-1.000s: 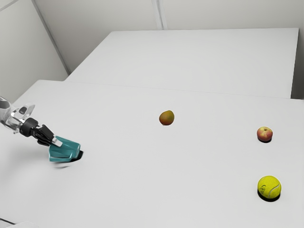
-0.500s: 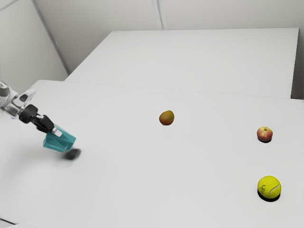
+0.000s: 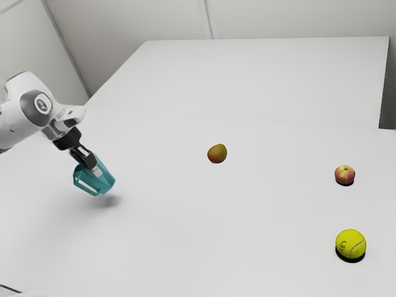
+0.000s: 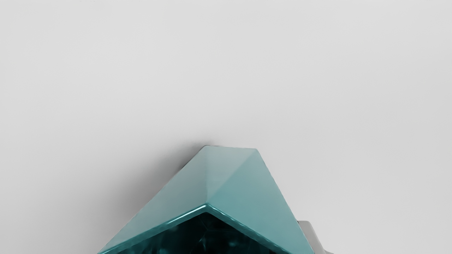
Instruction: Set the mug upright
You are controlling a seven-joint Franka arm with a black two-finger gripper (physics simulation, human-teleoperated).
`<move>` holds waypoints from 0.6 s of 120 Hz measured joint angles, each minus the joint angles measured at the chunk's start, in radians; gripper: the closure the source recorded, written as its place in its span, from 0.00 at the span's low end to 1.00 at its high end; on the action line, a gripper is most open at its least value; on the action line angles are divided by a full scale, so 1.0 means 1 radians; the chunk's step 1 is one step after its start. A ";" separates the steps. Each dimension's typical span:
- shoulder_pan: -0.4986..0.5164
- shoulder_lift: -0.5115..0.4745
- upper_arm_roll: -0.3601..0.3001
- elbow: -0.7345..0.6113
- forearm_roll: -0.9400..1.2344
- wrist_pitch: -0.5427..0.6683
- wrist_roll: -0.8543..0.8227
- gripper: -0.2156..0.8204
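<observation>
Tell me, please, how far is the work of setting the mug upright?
Done: the mug looks lifted, with a soft shadow on the table below. In hand: the gripper holds it, tilted. Left: probably turning it upright, lowering it onto the table and releasing it.

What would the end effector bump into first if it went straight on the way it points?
Probably the white tabletop: the end effector slants down toward the exterior view's right, and the teal mug it grips would likely touch first. Exact height is unclear.
</observation>
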 joint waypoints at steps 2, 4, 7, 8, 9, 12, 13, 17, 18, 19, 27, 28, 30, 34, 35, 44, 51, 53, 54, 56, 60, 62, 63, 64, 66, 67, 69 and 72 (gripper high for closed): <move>-0.002 -0.004 -0.006 -0.003 0.005 0.006 -0.005 0.95; -0.005 -0.008 -0.011 -0.006 0.009 0.012 -0.011 0.95; -0.007 -0.014 -0.019 -0.012 0.015 0.020 -0.019 0.95; -0.007 -0.017 -0.023 -0.015 0.017 0.022 -0.022 0.95; -0.006 -0.019 -0.026 -0.017 0.018 0.024 -0.025 0.95; -0.002 -0.024 -0.035 -0.026 0.022 0.031 -0.034 0.95; 0.000 -0.026 -0.039 -0.028 0.024 0.033 -0.037 0.95; 0.007 -0.034 -0.050 -0.038 0.028 0.040 -0.049 0.95; 0.010 -0.036 -0.053 -0.040 0.029 0.042 -0.052 0.95; 0.012 -0.038 -0.056 -0.043 0.030 0.043 -0.055 0.95; 0.032 -0.060 -0.093 -0.059 0.036 0.055 -0.083 0.95; 0.032 -0.063 -0.098 -0.061 0.038 0.056 -0.086 0.95; 0.033 -0.067 -0.110 -0.064 0.041 0.059 -0.094 0.95; 0.032 -0.074 -0.134 -0.071 0.048 0.063 -0.110 0.96; 0.031 -0.075 -0.139 -0.072 0.050 0.065 -0.114 0.96; 0.025 -0.089 -0.192 -0.085 0.066 0.081 -0.150 0.96; 0.023 -0.093 -0.227 -0.089 0.079 0.092 -0.178 0.96; 0.023 -0.094 -0.238 -0.090 0.082 0.096 -0.186 0.96; 0.023 -0.094 -0.242 -0.090 0.083 0.098 -0.190 0.96; 0.022 -0.094 -0.250 -0.091 0.086 0.101 -0.199 0.96; 0.022 -0.095 -0.267 -0.094 0.089 0.109 -0.215 0.96; 0.021 -0.095 -0.274 -0.096 0.091 0.113 -0.223 0.96; 0.022 -0.095 -0.277 -0.097 0.091 0.115 -0.228 0.96; 0.022 -0.095 -0.281 -0.098 0.092 0.117 -0.232 0.96; 0.021 -0.094 -0.286 -0.099 0.093 0.122 -0.240 0.96; 0.021 -0.094 -0.289 -0.101 0.093 0.124 -0.244 0.96; 0.022 -0.094 -0.294 -0.103 0.094 0.130 -0.252 0.96; 0.023 -0.093 -0.304 -0.106 0.096 0.137 -0.264 0.97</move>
